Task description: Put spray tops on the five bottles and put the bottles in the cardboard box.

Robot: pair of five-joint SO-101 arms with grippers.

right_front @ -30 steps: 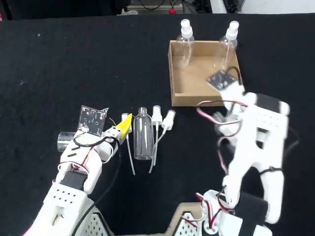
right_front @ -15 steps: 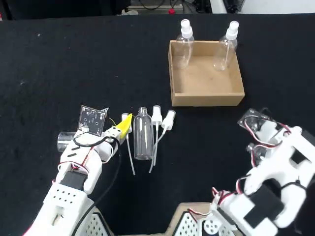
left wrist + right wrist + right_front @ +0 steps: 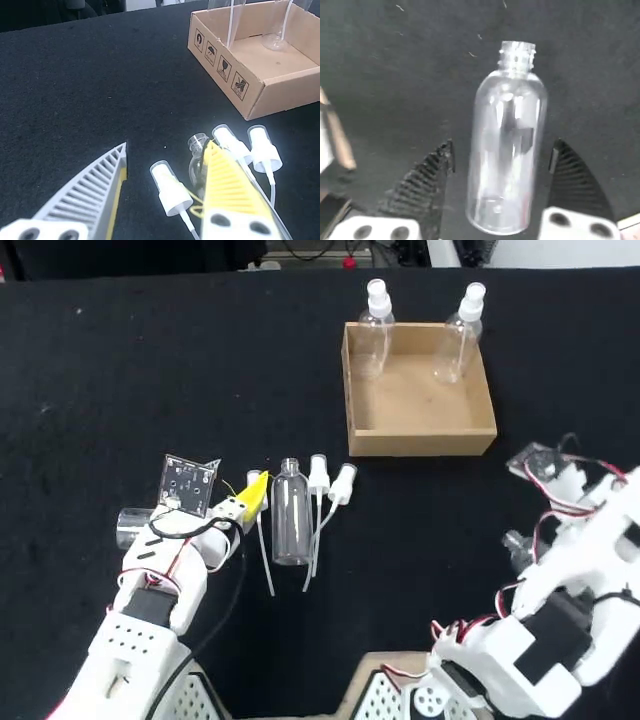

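On the black table (image 3: pixel 150 360), off from the brown cardboard box (image 3: pixel 420 445), your right gripper (image 3: pixel 502 146) straddles a clear plastic bottle (image 3: pixel 507 135) with no cap.
Its jaws stand open either side of it as it lies flat, empty, threaded neck bare. The pick looks to be in hand: close squarely on the body next. Your left gripper (image 3: pixel 167 146), open too, brackets a white spray top (image 3: pixel 170 187) beside another capless bottle (image 3: pixel 290 515); two capped bottles (image 3: pixel 375 335) stand in the box.
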